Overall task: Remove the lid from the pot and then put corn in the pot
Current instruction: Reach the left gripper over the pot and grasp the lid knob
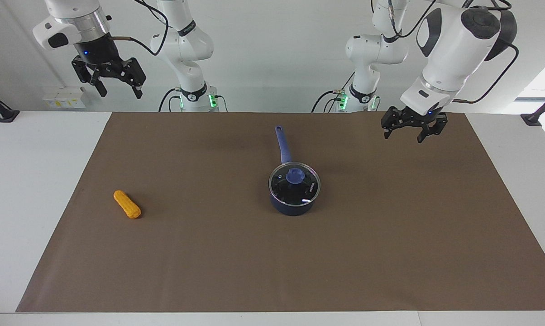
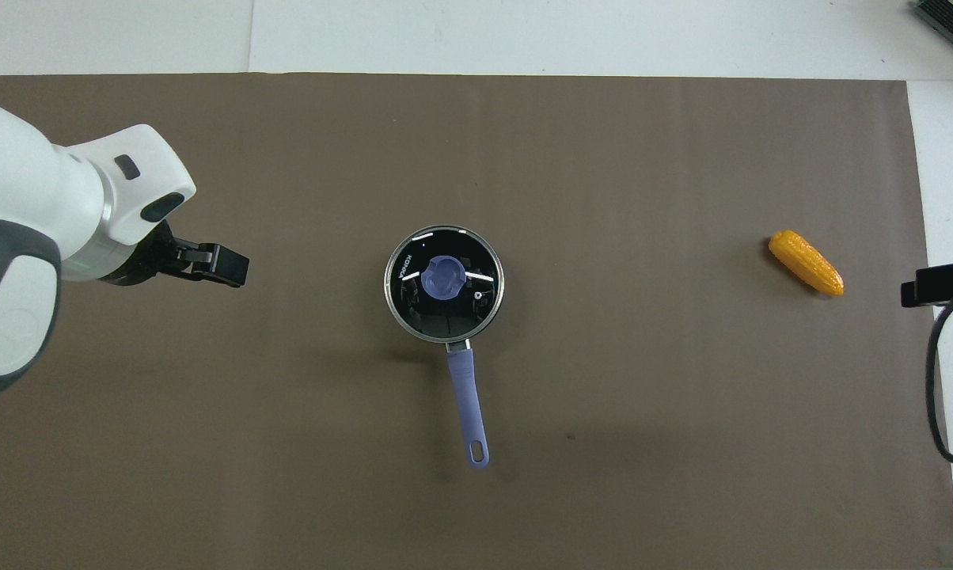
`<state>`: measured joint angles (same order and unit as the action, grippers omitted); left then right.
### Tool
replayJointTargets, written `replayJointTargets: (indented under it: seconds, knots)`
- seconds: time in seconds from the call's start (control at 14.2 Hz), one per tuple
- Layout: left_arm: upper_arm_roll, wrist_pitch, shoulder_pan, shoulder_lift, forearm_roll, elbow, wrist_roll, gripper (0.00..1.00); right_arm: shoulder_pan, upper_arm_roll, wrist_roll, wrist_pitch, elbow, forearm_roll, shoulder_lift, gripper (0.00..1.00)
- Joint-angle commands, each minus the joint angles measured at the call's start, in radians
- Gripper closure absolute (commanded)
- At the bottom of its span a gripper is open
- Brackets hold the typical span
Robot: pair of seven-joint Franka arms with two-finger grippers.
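Note:
The dark blue pot (image 1: 293,204) stands mid-mat with its long handle (image 1: 282,145) pointing toward the robots. The glass lid (image 1: 283,186) with the blue knob (image 1: 295,175) rests on it; it also shows in the overhead view (image 2: 443,310). The orange-yellow corn (image 1: 127,204) lies on the mat toward the right arm's end, also seen in the overhead view (image 2: 806,262). My left gripper (image 1: 403,137) is open and empty, raised well over the mat toward the left arm's end, apart from the pot. My right gripper (image 1: 121,94) is open and empty, raised high over the right arm's end.
A brown mat (image 1: 390,253) covers most of the white table (image 1: 32,190). The left gripper (image 2: 219,265) and a bit of the right gripper (image 2: 939,283) show at the overhead view's sides. A black cable (image 2: 932,396) hangs by the right gripper.

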<state>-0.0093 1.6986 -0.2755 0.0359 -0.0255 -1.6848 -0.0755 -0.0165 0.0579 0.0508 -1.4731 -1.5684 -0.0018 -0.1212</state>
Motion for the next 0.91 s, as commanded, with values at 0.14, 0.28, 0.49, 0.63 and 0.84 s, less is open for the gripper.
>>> replayJointTargets:
  seconds: [0.14,0.28,0.49,0.63,0.84]
  knots:
    - [0.014,0.061,-0.103,0.033,0.018,-0.016,-0.157,0.0,0.007,-0.003,-0.02,0.013,-0.002,0.013,-0.006,0.0]
    - [0.014,0.088,-0.138,0.059,0.018,-0.016,-0.179,0.0,0.007,-0.003,-0.02,0.013,-0.002,0.014,-0.006,0.0]
    - [0.015,0.122,-0.207,0.108,0.021,-0.009,-0.278,0.0,0.007,-0.003,-0.02,0.013,-0.002,0.014,-0.006,0.0]
    - [0.014,0.168,-0.264,0.156,0.058,0.002,-0.37,0.0,0.007,-0.003,-0.02,0.013,-0.002,0.014,-0.006,0.0]
    - [0.014,0.21,-0.307,0.225,0.05,0.036,-0.449,0.0,0.007,-0.003,-0.02,0.013,-0.002,0.014,-0.006,0.0]
